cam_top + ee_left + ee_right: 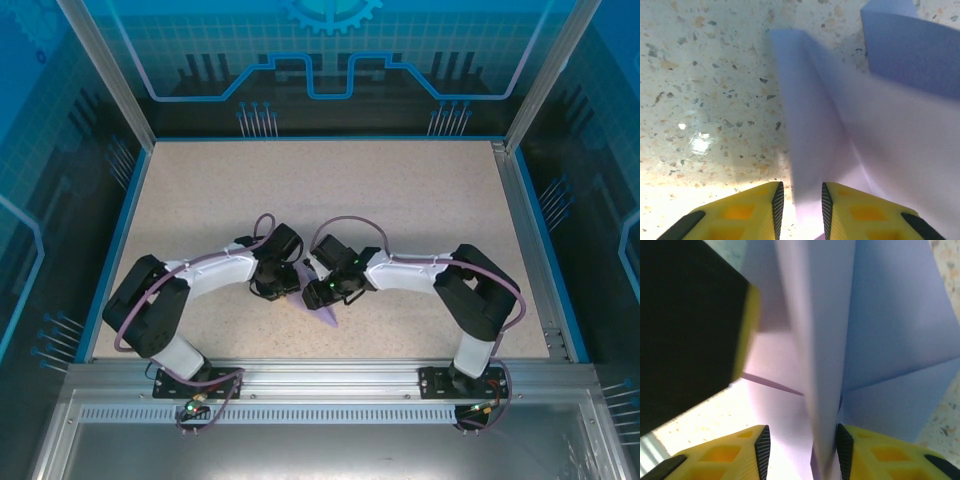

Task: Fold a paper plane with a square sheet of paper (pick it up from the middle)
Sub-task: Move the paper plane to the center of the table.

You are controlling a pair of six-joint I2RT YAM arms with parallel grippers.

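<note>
Okay, left pincer [801, 212] first: yellow fingers with ribbed black pads [826, 209], a narrow gap between them, and a raised fold of the lavender paper [880, 150] running straight into that gap. The fold lies against the pad on the right of that view; whether it's truly pinched, can't tell. Over to the right pincer [802, 452]: jaws apart, straddling an upright crease that leans on one pad [842, 447], pale paper lying flat in the rest of the gap. A black block with a yellow edge [695, 325] looms close on the left of that wrist view, crowding the paper. From above, the left arm [215, 272] and right arm [420, 270] meet at mid-table, purple cables [345, 222] looping over them, and they hide most of the paper; a pointed tip pokes out toward the near edge. Speckled table [400, 190] around it, metal rail [320, 385] in front, blue panels [200, 60] behind, printed with a gear [330, 12] and circuit lines.
</note>
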